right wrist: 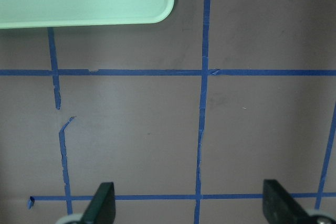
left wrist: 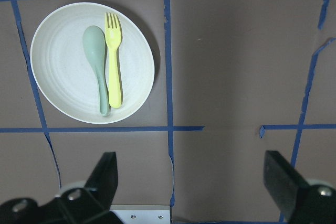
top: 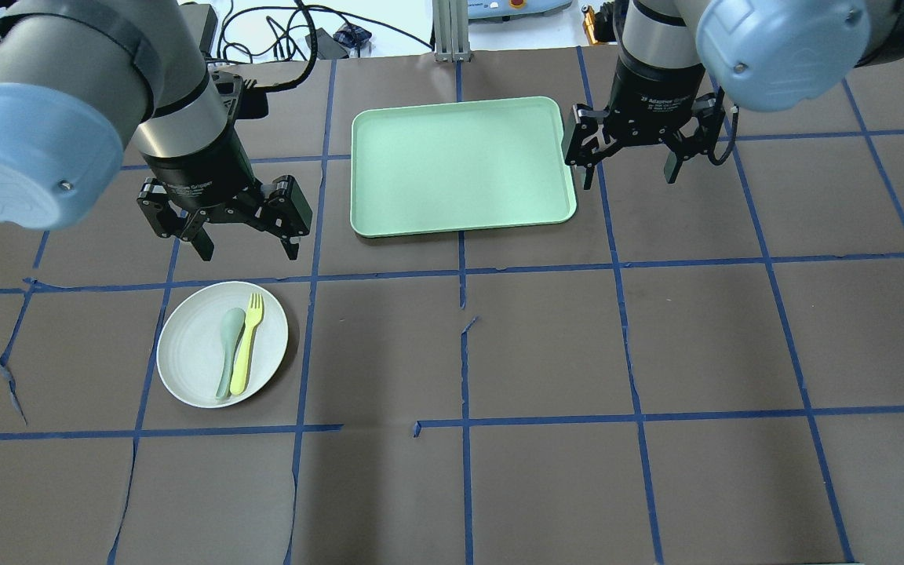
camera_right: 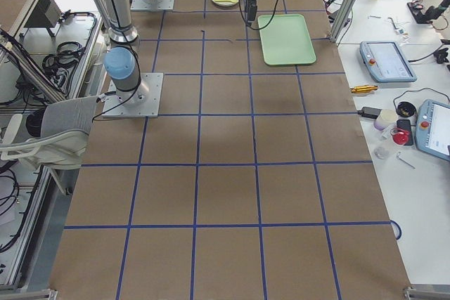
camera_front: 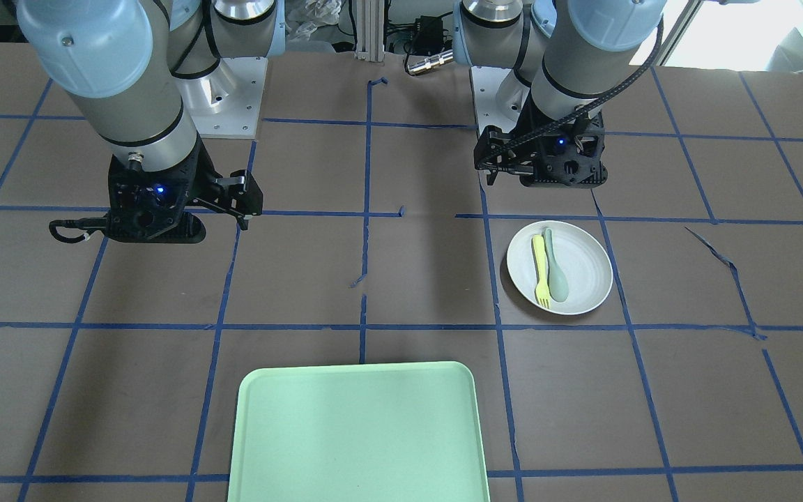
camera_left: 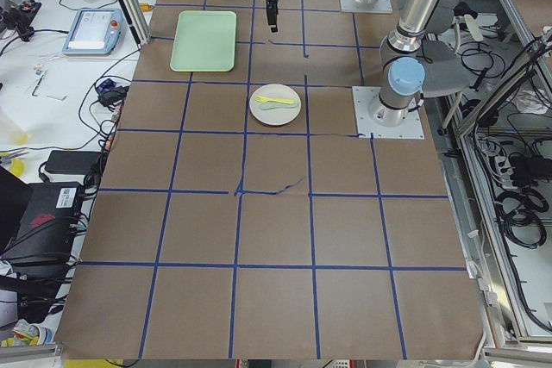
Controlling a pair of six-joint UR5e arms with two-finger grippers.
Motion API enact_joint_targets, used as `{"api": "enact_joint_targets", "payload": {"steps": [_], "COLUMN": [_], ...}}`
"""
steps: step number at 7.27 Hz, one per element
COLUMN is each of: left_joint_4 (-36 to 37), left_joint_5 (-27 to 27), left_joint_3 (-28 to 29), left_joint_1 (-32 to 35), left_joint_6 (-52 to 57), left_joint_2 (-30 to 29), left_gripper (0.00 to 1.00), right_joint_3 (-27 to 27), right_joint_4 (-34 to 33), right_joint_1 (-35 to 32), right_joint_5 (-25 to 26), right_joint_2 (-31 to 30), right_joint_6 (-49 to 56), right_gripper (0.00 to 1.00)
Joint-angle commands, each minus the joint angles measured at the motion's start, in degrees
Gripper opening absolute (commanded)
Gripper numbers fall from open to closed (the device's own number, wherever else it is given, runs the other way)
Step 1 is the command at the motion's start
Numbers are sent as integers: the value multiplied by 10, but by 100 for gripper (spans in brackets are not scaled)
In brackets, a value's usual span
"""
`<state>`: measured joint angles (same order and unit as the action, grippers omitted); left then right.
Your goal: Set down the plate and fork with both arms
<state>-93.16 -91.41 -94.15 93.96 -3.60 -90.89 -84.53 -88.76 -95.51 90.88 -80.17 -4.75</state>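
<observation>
Nearest the left wrist camera, the left gripper (left wrist: 193, 182) is seen with its fingers (left wrist: 105, 174) spread wide and nothing held. The plate (left wrist: 63, 77) is found at about 11 o'clock from it in that view. Overhead, it rests on the table (top: 656, 353) just at 6 o'clock of that gripper.

The fork (left wrist: 113, 61) is laid on the plate, its long axis running roughly 12 to 6 o'clock overhead, tines toward the gripper. The spoon (left wrist: 97, 61) lies alongside at its 9 o'clock side, apparently touching, and would likely be disturbed by a pinch on the fork.

The right gripper (top: 628, 176), likewise spread and empty, is held at the 3 o'clock edge of the tray (top: 460, 157), well apart from the plate. The left arm is therefore judged the nearer. The tray lies at 2 o'clock from the plate.
</observation>
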Motion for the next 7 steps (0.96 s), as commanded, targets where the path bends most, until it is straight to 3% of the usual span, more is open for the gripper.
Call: {"api": "enact_joint_targets", "payload": {"steps": [1,7], "left_joint_4": [0,3], "left_joint_5": [0,0], "left_joint_3": [1,8], "left_joint_1": [1,-6], "left_joint_6": [0,1], "left_joint_2": [0,-2], "left_gripper": [100,100], "right_joint_3": [0,-32], "right_joint_4": [0,12], "right_joint_1": [-1,-5], "right_joint_5": [0,1], "right_joint_2": [-1,-49], "right_joint_6": [-2,-7], "right_gripper": [100,100]}}
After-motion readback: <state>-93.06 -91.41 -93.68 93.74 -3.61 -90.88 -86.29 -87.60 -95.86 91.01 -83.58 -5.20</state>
